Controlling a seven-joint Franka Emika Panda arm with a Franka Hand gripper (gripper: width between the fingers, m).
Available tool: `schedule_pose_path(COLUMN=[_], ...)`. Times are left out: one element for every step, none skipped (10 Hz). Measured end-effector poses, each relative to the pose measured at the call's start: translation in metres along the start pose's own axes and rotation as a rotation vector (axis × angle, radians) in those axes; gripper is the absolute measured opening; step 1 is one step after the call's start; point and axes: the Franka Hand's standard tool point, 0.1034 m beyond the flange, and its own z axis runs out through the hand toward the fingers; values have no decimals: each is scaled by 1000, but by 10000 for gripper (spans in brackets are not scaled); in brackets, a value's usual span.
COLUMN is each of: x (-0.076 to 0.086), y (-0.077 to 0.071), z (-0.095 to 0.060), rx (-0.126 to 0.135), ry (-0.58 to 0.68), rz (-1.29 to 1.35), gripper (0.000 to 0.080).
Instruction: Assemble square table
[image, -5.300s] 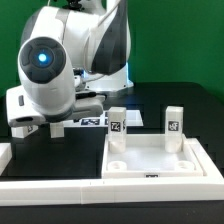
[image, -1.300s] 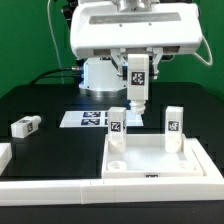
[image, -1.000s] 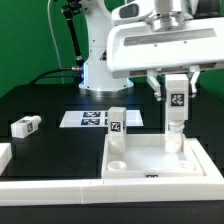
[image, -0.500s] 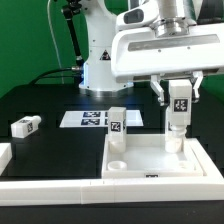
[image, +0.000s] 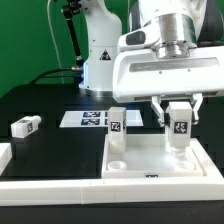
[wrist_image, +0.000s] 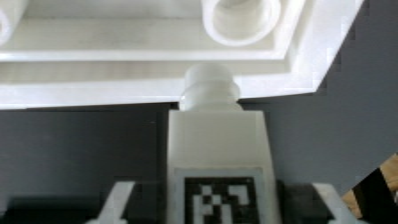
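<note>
The square table top (image: 150, 163), a white tray with a raised rim and round corner sockets (wrist_image: 240, 15), lies at the front right. My gripper (image: 178, 120) is shut on a white tagged leg (image: 180, 126) and holds it upright over the top's front right part. In the wrist view the same leg (wrist_image: 219, 150) sits between my fingers (wrist_image: 121, 200), and its round peg (wrist_image: 208, 85) points at the top's rim (wrist_image: 160, 85). Two more legs stand upright at the top's back corners. A fourth leg (image: 25, 126) lies on the black table at the exterior view's left.
The marker board (image: 92, 118) lies flat behind the top. A long low white border wall (image: 60, 186) runs along the front edge. The arm's white base (image: 100, 60) stands at the back, before a green backdrop.
My gripper has come down with the leg over the top's front right part. One second ago it hung higher. The other three legs have not moved.
</note>
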Motion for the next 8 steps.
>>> schedule_pose_path(x=[-4, -8, -12, -14, -16, -18, -19, -21], y=[-2, -6, -9, -11, -12, -13, -13, -13], z=[3, 6, 7, 8, 8, 8, 8, 8], rx=[2, 4, 7, 8, 9, 10, 9, 9], ry=[-6, -13, -19, -22, -24, -28, -30, -32], rz=[-3, -7, -12, -15, -17, -20, -21, -22], gripper=[288, 288, 288, 288, 288, 288, 288, 288])
